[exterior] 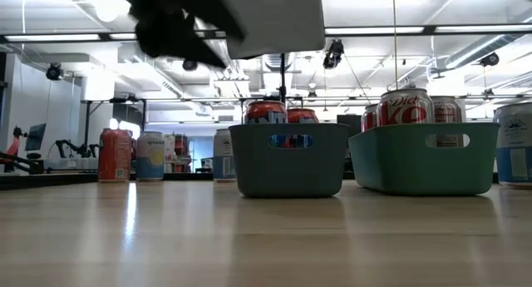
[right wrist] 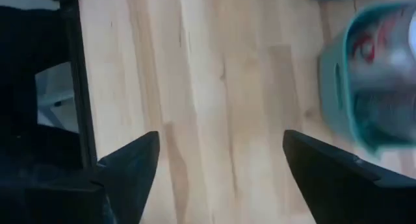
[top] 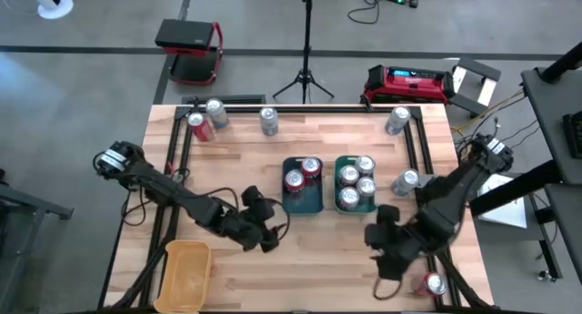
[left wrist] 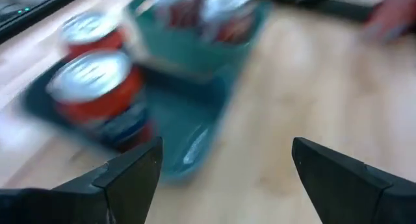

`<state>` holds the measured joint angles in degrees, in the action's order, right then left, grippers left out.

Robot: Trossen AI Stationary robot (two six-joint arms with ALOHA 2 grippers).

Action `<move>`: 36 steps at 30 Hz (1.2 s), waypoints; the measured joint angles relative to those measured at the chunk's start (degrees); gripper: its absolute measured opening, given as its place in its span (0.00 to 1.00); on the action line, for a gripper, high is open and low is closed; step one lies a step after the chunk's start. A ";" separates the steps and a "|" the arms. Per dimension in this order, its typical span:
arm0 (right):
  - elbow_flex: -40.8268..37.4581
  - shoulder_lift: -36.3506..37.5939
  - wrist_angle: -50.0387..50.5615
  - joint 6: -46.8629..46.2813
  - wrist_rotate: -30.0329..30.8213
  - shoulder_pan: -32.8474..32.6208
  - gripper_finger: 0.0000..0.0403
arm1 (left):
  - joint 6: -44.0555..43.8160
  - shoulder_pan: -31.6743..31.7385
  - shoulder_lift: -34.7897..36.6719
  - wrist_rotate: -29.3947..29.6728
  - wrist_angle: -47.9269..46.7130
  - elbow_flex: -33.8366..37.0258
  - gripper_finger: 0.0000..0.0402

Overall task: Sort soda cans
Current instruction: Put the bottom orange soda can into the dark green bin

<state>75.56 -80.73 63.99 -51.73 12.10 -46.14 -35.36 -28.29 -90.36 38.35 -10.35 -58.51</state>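
Left tool (top: 270,225) raised, fingers apart, beside bin (top: 301,201)

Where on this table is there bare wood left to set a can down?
Free: the wood between the back cans and the teal bins; the front strip between left gripper and right gripper, both open. Crowded: inside the bins and beside the yellow tray.

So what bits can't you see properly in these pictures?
- Red can by the right gripper, high view: partly behind the arm.
- Cans in the left teal bin, left wrist view: labels blurred.
- Right teal bin, right wrist view: cut off by the edge.
- Far cans, low view: labels too small.
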 joint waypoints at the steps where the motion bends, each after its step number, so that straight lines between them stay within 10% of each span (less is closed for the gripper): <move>1: -0.54 0.01 0.12 -2.78 0.60 -1.84 0.81 | 1.51 -0.59 -0.41 -0.39 2.98 -0.43 0.81; 12: -4.43 -0.87 0.53 -27.81 -4.10 -16.14 0.93 | 12.85 -5.66 -13.77 -0.86 16.92 -12.77 0.81; 36: -6.15 -1.25 0.64 -44.50 -11.18 -26.42 0.93 | 7.03 -6.56 -50.65 -2.84 -36.40 -70.44 0.81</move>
<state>69.41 -81.97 64.63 -96.23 0.92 -72.57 -28.33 -34.85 -141.01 35.51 -46.75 -128.95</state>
